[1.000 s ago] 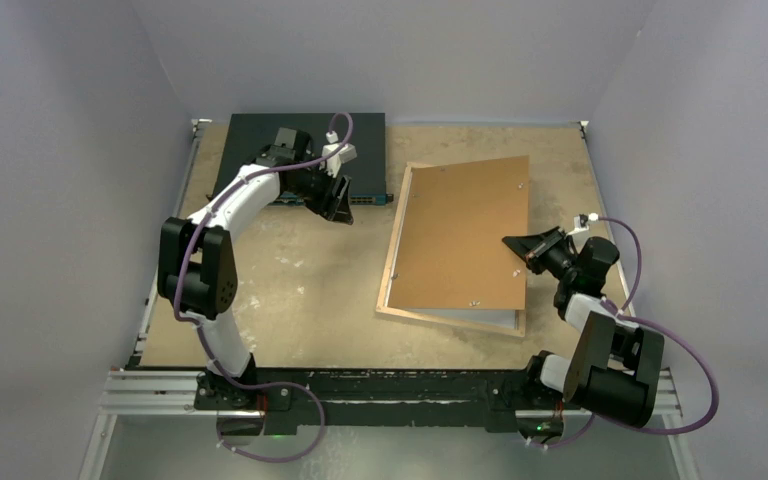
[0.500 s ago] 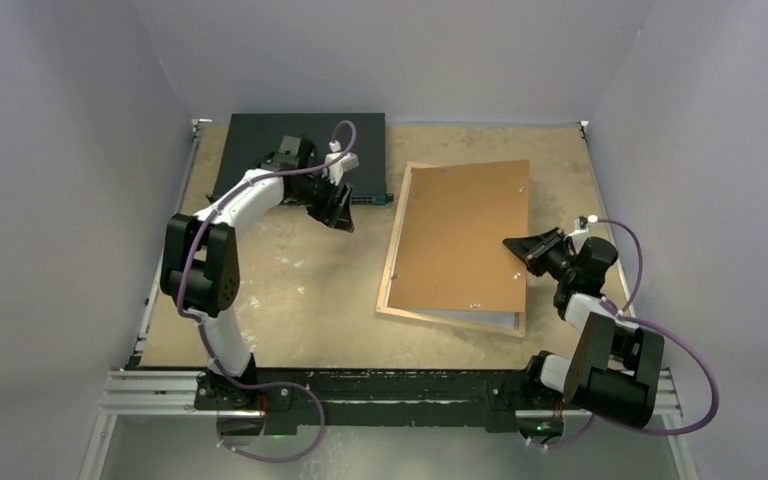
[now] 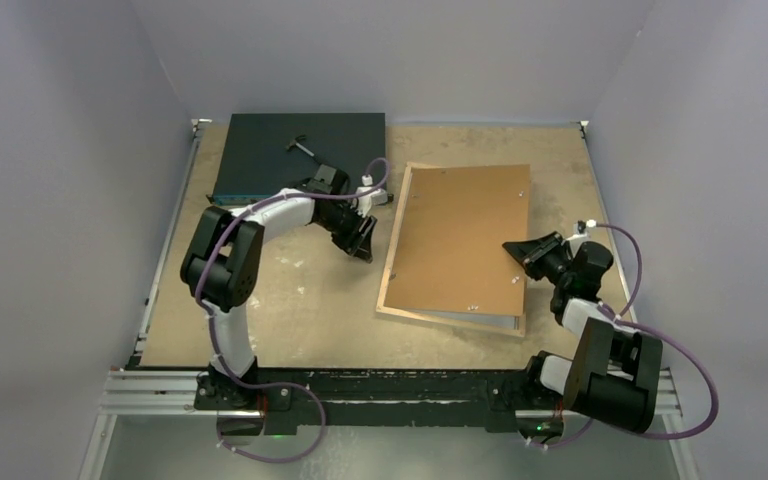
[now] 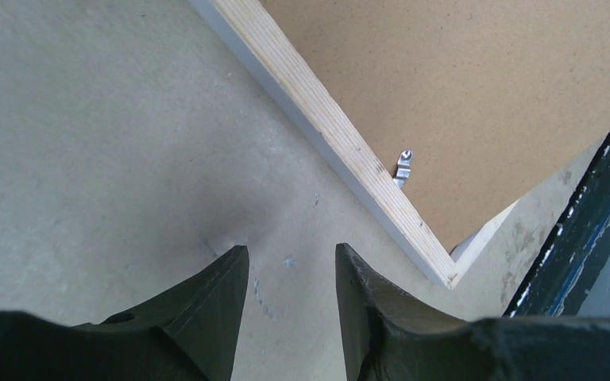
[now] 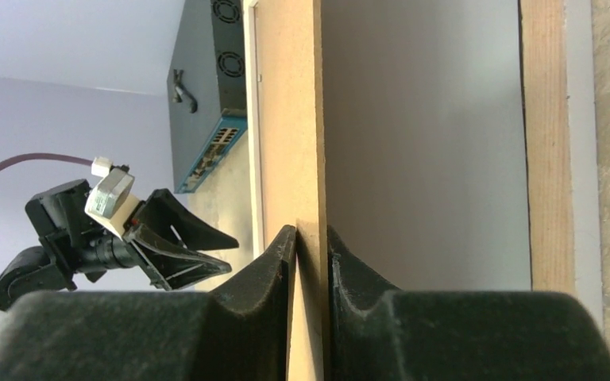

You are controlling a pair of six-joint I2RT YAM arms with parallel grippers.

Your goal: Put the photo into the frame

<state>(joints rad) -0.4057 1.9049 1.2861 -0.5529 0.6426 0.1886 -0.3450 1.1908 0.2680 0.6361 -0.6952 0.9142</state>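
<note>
Table (image 3: 290, 300): carries everything, with the arms bolted at its near edge so both can reach the work
Frame (image 4: 353, 155): lies face down right of centre with its light wood rim up, which leaves the back open for loading
Backing board (image 3: 465, 235): brown, rests tilted with its left edge inside the rim and its right edge held up; it looks to need lowering before it can seat
Photo (image 5: 421, 159): pale grey back up, inside the frame beneath the board; it seems already in place, so the closing up is what remains
Dark box (image 3: 280, 140): far left corner, well apart from the right arm's work
Right fingers (image 5: 274, 262): nearly closed, pinching the board's right edge between them, most likely to lift or slide it
Left fingers (image 4: 222, 302): partly open with nothing between them, low over bare table just beside the frame's left rail, probably to steady that side
Clip (image 4: 403, 165): small metal tab inside the rim near the frame's near left corner, meant to pin the board down
</note>
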